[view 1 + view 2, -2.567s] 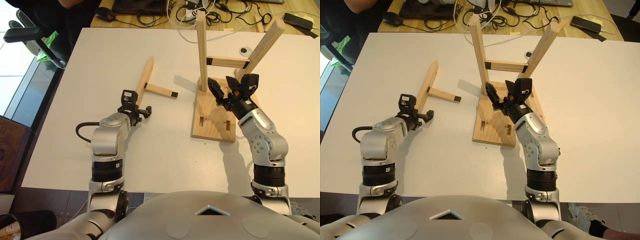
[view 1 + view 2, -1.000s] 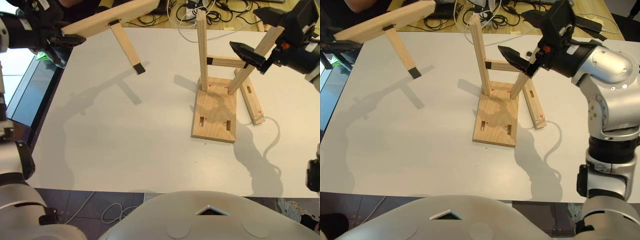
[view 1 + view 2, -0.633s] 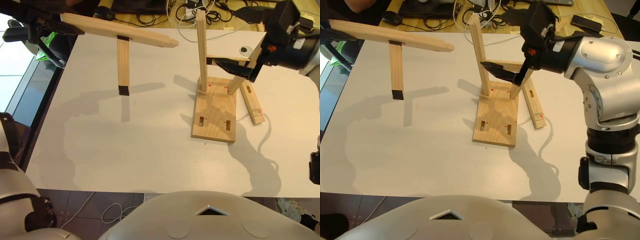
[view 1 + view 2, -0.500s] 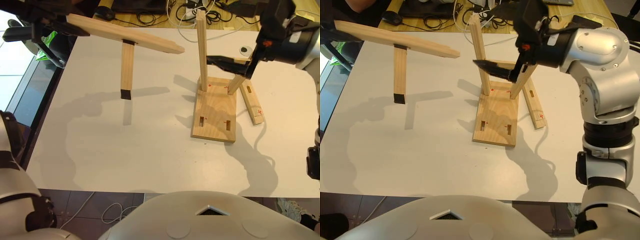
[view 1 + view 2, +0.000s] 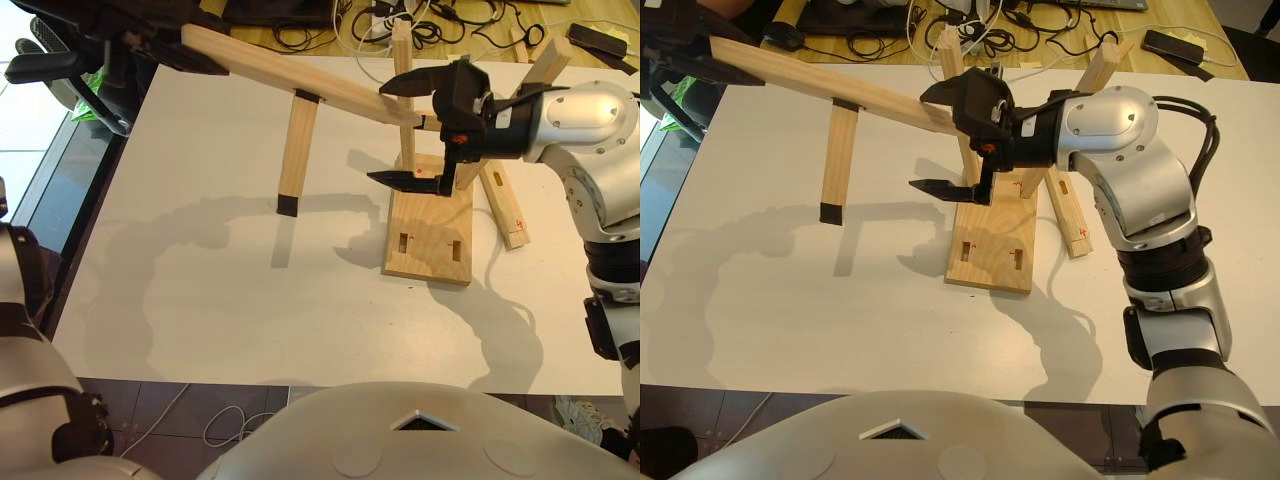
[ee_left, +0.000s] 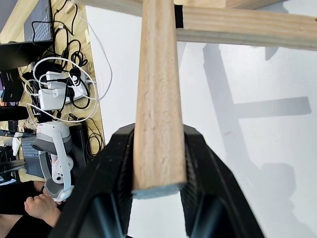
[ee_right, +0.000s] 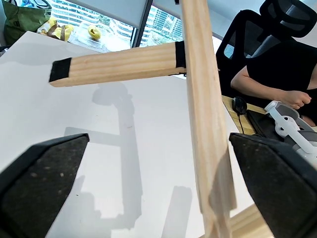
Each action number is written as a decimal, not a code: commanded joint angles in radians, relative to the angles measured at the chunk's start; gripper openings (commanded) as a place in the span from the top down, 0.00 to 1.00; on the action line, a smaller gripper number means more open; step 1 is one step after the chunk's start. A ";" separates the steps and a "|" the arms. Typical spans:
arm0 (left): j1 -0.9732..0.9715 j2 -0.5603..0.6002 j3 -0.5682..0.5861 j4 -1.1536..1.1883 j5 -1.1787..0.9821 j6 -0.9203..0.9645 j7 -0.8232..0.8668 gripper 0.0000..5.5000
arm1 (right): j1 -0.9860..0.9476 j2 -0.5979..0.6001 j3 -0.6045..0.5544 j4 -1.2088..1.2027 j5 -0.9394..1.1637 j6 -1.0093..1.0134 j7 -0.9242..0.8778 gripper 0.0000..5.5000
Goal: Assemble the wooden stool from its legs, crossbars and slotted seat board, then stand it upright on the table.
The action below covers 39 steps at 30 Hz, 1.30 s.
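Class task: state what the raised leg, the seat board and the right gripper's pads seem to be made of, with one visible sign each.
Raised leg: pale unpainted wood, straight grain showing; black band at the crossbar joint, tape or paint.
Seat board: same light wood, grain visible.
Right gripper pads: black, matt, grainy, probably rubber.

The white table [image 5: 230, 300] bears the slotted seat board [image 5: 430, 240] lying flat; a loose leg [image 5: 503, 208] lies just beside it.

left end effector [image 6: 157, 159] clamped, right end effector [image 5: 380, 133] spread wide
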 commanded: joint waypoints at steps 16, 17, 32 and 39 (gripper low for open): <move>-0.043 -0.008 0.002 -0.060 -0.067 0.086 -0.007 0.81 | 0.015 0.021 0.002 0.009 -0.034 0.002 -0.014 0.45; -0.044 -0.010 0.003 -0.061 -0.067 0.089 -0.007 0.81 | 0.015 0.020 0.002 0.009 -0.034 0.003 -0.016 0.48; -0.047 -0.043 0.031 -0.072 -0.087 0.145 -0.005 0.81 | 0.067 0.074 -0.041 0.036 -0.042 -0.019 -0.089 0.79; -0.045 -0.076 0.086 -0.110 -0.196 0.312 -0.003 0.81 | 0.115 0.132 -0.091 0.031 -0.017 -0.023 -0.135 0.79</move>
